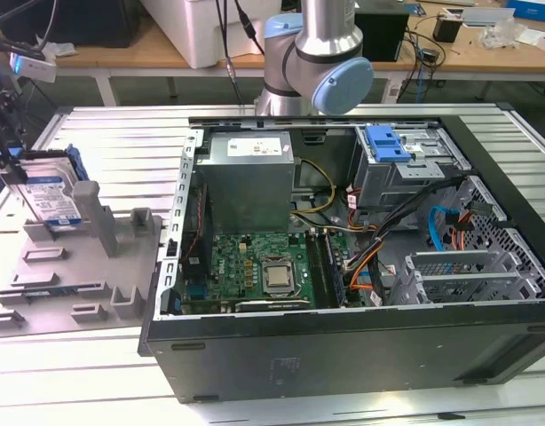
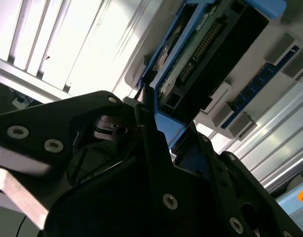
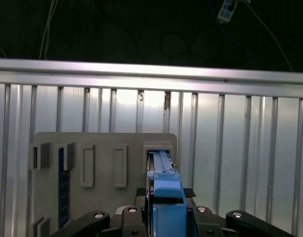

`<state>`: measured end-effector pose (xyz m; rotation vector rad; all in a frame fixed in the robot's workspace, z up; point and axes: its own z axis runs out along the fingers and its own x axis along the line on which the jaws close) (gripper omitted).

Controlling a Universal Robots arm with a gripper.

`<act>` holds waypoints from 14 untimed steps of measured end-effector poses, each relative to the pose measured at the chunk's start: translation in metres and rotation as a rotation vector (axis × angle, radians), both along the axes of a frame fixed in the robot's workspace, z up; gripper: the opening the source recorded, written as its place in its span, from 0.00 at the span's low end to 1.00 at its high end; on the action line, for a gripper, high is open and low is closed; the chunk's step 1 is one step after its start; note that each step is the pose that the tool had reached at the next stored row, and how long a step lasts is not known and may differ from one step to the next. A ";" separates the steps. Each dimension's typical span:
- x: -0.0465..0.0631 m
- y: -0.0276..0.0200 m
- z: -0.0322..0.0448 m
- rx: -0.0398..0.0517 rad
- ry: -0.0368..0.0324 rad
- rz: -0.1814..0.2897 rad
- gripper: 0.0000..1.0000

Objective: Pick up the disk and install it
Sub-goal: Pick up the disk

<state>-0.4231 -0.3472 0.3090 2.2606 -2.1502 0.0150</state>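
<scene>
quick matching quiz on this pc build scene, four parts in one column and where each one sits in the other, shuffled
1 silver disk in blue plastic carrier
2 blue plastic latch
3 green motherboard
4 grey plastic holder tray

a on the grey metal drive cage
b flat inside the open black computer case
c held on edge in the gripper
d on the slatted metal table, beside the case

Pairs: 1c, 2a, 3b, 4d

Disk (image 1: 52, 200) – blue frame, white/blue label; fixture (image 1: 77, 277) grey; mobo (image 1: 241, 262) green – PC case (image 1: 343, 355) black.
</scene>
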 end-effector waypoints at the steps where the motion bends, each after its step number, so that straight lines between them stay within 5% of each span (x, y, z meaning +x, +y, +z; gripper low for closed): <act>1: 0.000 0.0000 0.0014 -0.0003 0.0000 0.000 0.37; 14: 0.000 0.0000 0.0298 -0.0045 0.0000 0.000 0.37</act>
